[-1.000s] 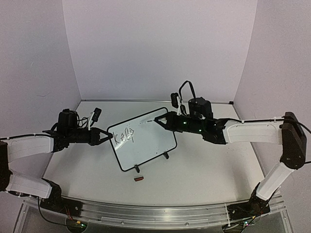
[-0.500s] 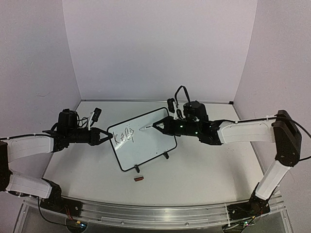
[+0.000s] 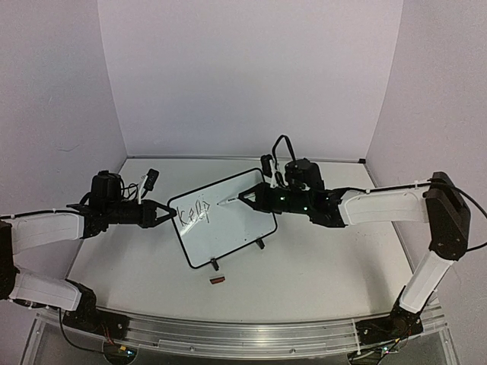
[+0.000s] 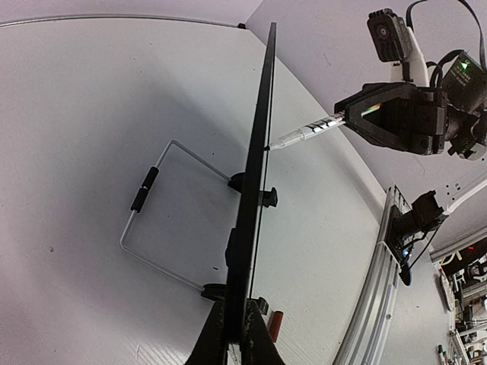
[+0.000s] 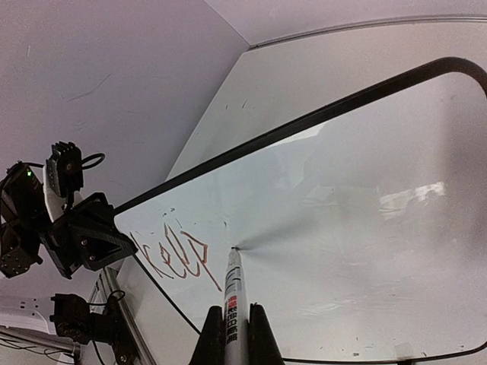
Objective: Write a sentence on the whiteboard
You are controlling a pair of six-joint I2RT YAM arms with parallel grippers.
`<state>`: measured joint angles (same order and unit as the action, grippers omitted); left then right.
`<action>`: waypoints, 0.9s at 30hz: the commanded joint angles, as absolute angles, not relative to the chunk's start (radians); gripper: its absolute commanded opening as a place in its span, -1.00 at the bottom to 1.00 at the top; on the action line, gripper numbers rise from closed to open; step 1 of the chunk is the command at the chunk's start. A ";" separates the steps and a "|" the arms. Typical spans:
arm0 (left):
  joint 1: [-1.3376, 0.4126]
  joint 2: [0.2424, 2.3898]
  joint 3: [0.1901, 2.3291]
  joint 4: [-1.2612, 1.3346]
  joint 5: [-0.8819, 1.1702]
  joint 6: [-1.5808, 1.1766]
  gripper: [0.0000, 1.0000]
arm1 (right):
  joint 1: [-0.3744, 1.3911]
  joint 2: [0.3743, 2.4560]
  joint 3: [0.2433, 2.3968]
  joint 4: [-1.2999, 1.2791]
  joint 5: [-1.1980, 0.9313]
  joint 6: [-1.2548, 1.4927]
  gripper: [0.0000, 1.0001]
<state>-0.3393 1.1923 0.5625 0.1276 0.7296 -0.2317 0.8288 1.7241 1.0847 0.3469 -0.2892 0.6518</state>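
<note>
One whiteboard, edge in left tool

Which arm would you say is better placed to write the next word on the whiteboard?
The right. The right gripper is shut on the marker, whose tip meets the whiteboard just past the written word. The left gripper is clamped on the board's edge, steadying it.

left arm at 9 o'clock, right arm at 3 o'clock, white shells, black joints, black cable loop, green LEDs
</note>
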 commanded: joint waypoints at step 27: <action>-0.332 1.176 0.592 0.096 0.652 -0.185 -1.00 | 0.809 1.660 1.128 0.337 -0.318 0.625 -1.00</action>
